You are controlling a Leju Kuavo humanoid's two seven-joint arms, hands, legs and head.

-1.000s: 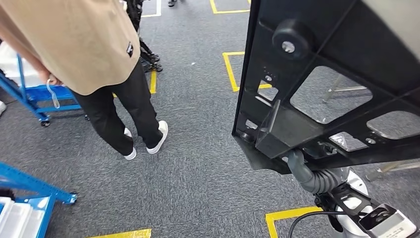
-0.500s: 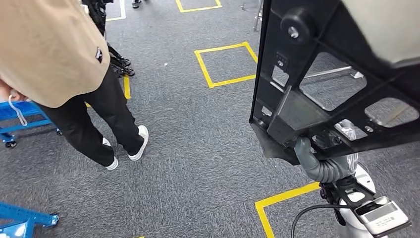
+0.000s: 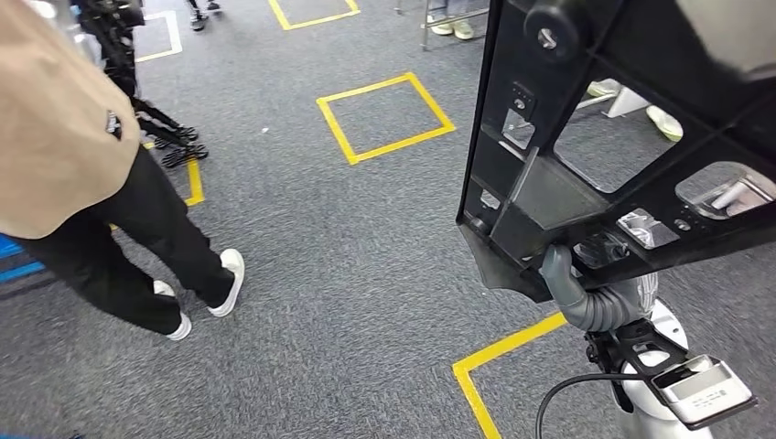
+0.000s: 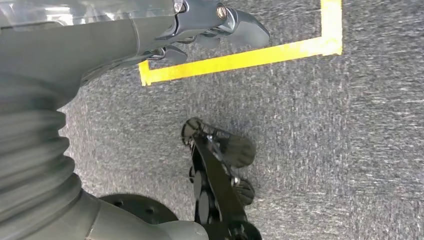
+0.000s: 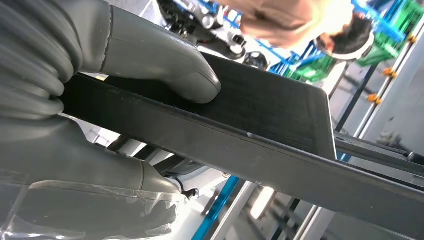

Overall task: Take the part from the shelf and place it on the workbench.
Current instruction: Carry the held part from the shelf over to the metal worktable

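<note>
Nearest, at the right, the right hand (image 3: 569, 279) grips the lower edge of the black part (image 3: 631, 137), thumb (image 5: 165, 60) pressed on its flat face. The part stands up and away from that hand, its long side leaning to the far right, so it is off the shelf and carried by the right arm alone. The left hand (image 4: 210, 22) hangs over the grey carpet (image 3: 366, 302) holding nothing, fingers loosely curled. No workbench is in sight. Left, a person (image 3: 82, 183) stands by yellow floor tape (image 3: 384, 114); green containers seen
</note>
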